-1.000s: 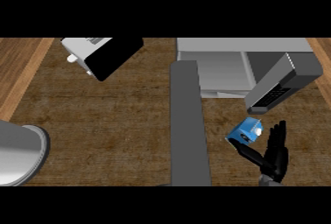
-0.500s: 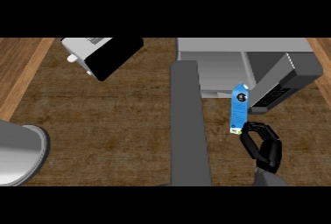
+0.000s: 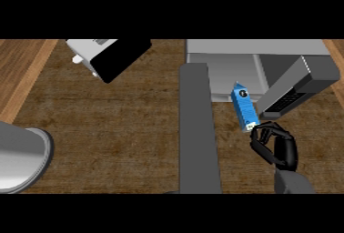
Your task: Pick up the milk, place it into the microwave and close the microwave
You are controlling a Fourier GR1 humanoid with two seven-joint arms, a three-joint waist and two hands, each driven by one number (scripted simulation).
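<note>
The tall blue milk carton lies before the open grey microwave (door at left), right hand just below it.

Black right hand, jointed fingers, grey forearm.

Even, flat light; no glare

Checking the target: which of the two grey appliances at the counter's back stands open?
The microwave at right, beside the milk the right hand is next to; its door swings outward.
</note>
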